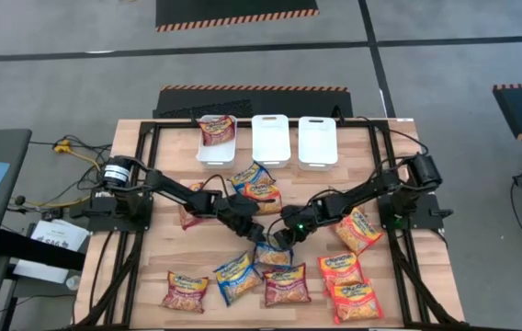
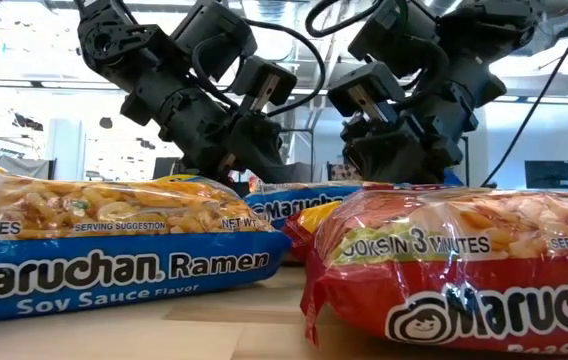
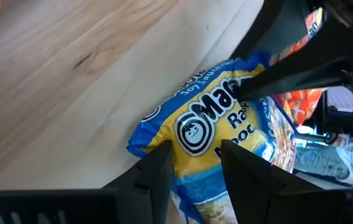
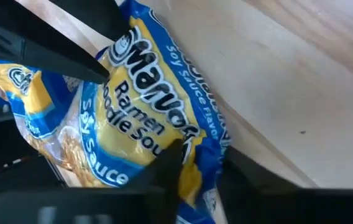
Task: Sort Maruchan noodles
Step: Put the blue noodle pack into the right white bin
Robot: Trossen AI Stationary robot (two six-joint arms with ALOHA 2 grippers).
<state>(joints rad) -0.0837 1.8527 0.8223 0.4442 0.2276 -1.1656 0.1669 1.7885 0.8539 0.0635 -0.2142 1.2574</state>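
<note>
Handover step, mid-table. High view: left gripper [image 1: 245, 223] and right gripper [image 1: 282, 232] meet over a blue packet [image 1: 273, 252]. Left wrist: fingers clamp its edge. Right wrist: fingers pinch the opposite end. Next, I'd say: one side releases, then carry to the far white bins [image 1: 270, 140].

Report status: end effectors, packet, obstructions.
Both end effectors, left and right, pinch the same blue soy sauce packet mid-table. One maroon packet binned. Loose packets crowd around.
</note>
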